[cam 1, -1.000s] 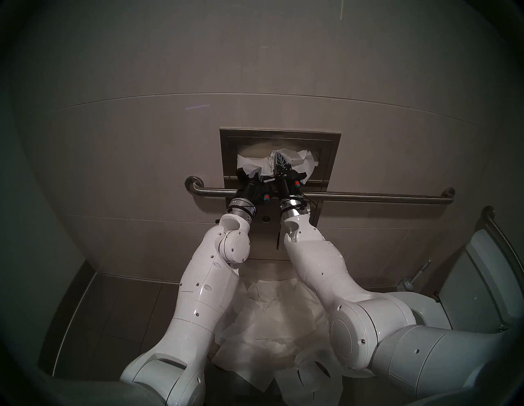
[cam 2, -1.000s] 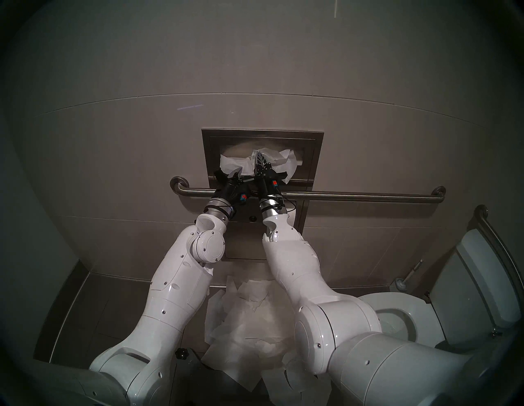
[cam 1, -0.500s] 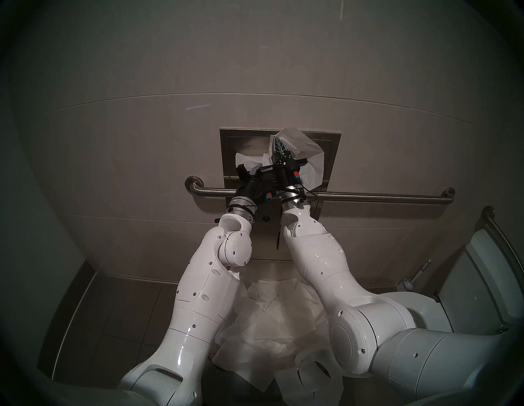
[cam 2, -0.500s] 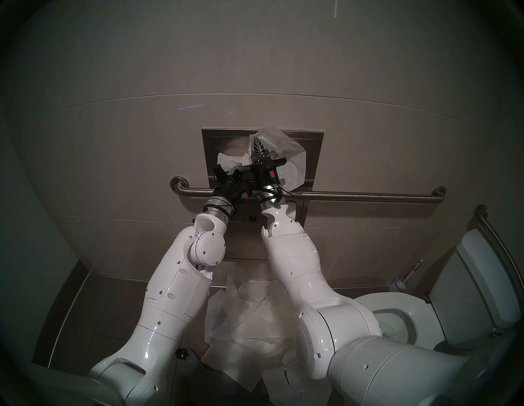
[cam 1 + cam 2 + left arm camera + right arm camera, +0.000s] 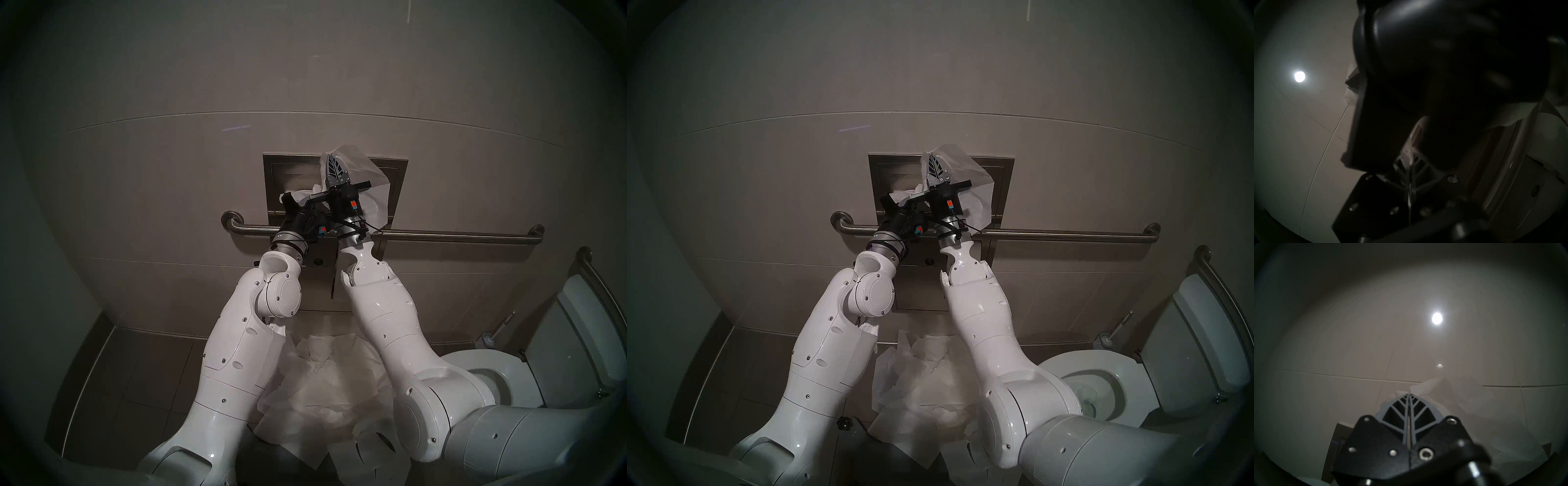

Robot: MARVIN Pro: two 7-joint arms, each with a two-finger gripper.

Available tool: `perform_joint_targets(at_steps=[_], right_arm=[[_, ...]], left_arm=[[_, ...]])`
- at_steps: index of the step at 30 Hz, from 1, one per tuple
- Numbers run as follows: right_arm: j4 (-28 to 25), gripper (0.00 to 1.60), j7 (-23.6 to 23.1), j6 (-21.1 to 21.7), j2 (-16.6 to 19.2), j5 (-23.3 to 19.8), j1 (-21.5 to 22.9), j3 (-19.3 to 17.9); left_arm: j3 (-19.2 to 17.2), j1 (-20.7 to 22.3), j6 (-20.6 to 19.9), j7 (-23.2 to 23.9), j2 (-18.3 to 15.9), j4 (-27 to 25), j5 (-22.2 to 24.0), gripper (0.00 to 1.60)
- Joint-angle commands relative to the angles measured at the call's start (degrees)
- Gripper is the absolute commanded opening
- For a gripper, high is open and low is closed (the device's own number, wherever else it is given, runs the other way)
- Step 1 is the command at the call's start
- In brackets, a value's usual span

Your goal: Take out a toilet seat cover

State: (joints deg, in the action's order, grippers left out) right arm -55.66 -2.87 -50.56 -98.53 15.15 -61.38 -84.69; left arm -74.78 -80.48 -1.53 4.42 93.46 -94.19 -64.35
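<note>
The toilet seat cover [image 5: 371,185] is a thin crinkled white sheet drawn out of the steel wall dispenser [image 5: 271,176]. It drapes down the right side of the opening. My right gripper [image 5: 328,159] is shut on the sheet's top edge, level with the dispenser's upper rim. It shows the same way in the right wrist view [image 5: 1409,395], with the paper [image 5: 1449,395] behind the tips. My left gripper [image 5: 303,201] is lower left and partly hidden by the right gripper's body. In the left wrist view [image 5: 1409,159] its fingers are closed with white paper between them.
A steel grab bar [image 5: 441,234] runs across the wall just below both grippers. Several loose paper sheets [image 5: 322,390] lie piled on the floor between my arms. The toilet [image 5: 1102,366] with its tank [image 5: 559,339] and a brush [image 5: 488,339] stand at the right.
My right gripper has risen from the dispenser opening to its top rim, pulling the sheet up and out so that it hangs down the right side. My left gripper shifted slightly.
</note>
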Motion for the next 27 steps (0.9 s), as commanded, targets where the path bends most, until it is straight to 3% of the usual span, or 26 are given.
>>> perform_joint_targets(at_steps=[1, 17, 27], right_arm=[[-6.56, 0.0, 2.38, 1.4, 0.58, 4.32, -2.3, -0.44], [-8.34, 0.0, 1.29, 6.06, 3.12, 8.71, 6.97, -1.52], [-8.38, 0.0, 0.2, 8.43, 3.55, 10.47, 9.31, -1.48]], left_arm=[[-0.1, 1.51, -1.4, 1.31, 0.5, -4.08, 0.54, 0.0], [-2.87, 8.85, -2.53, 2.39, 0.48, -3.73, 0.52, 0.0], [-4.51, 11.26, -2.0, 2.57, 0.98, -3.45, -0.25, 0.0]])
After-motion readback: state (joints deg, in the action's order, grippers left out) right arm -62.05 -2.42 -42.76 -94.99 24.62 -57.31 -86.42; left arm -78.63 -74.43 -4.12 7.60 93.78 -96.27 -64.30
